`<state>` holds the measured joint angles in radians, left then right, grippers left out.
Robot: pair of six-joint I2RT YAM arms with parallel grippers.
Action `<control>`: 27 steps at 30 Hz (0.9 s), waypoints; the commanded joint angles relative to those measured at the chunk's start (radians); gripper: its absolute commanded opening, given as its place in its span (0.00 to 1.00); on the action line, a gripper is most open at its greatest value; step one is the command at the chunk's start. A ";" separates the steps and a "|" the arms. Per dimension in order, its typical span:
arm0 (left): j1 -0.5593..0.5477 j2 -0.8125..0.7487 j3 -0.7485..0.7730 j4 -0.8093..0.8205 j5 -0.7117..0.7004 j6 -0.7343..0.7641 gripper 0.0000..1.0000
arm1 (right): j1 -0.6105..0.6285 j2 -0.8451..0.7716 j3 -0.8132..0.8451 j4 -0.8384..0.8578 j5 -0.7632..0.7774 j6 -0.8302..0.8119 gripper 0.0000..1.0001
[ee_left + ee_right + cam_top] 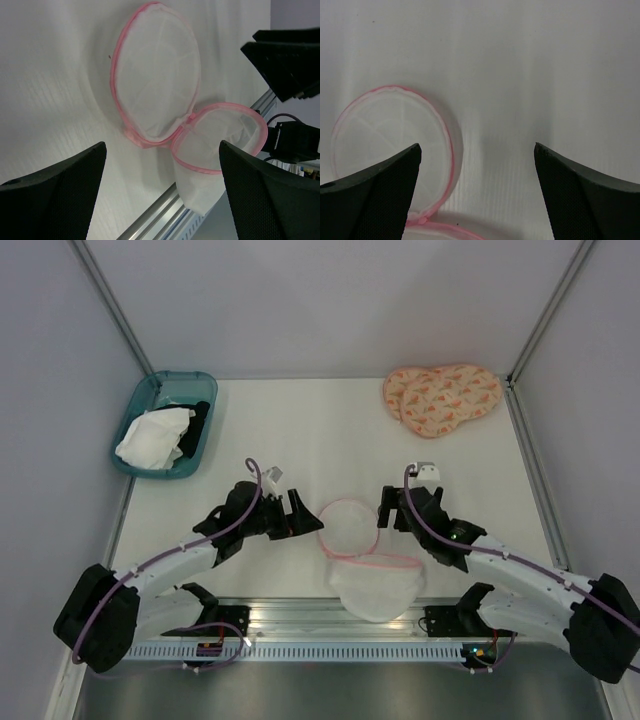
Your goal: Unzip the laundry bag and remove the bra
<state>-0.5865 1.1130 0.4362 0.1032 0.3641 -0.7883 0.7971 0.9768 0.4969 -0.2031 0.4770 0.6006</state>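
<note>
Broadly, the white table carries everything, and the two arms reach in from its near edge. The left gripper and the right gripper both stand with jaws spread wide and nothing between them, one on each side of the laundry bag.

The bag lies at the middle of the near edge, unzipped and folded open like a clamshell. Its far half is flat on the table, while its near half sags over the edge onto the metal rail. That overhang is the main risk: a brush from either forearm, or a finger catching the mesh, could drag the whole pouch off the table. I cannot tell whether anything remains inside the sagging half.

The peach patterned pad sits at the far right corner, well apart from both arms. The teal bin sits at the far left corner. In it lies a plain white garment, which I take to be the bra, beside some black clothing. If so, the task looks finished. Nothing stands between the grippers and the bag.
</note>
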 commanded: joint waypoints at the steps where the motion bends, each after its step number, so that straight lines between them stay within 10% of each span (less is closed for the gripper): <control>1: -0.007 -0.074 -0.020 0.037 -0.017 -0.023 0.96 | -0.136 0.138 0.074 0.166 -0.279 -0.160 0.98; 13: -0.009 -0.153 -0.102 0.016 -0.036 -0.048 0.96 | -0.245 0.379 0.206 0.217 -0.641 -0.301 0.86; 20: -0.009 -0.151 -0.103 0.013 -0.028 -0.054 0.96 | -0.243 0.506 0.270 0.136 -0.589 -0.332 0.79; 27: -0.009 -0.188 -0.108 -0.023 -0.043 -0.048 0.96 | -0.234 0.583 0.281 0.165 -0.655 -0.320 0.52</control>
<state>-0.5915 0.9508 0.3336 0.0978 0.3408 -0.8188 0.5545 1.5558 0.7528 -0.0616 -0.1364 0.2882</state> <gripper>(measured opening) 0.962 0.546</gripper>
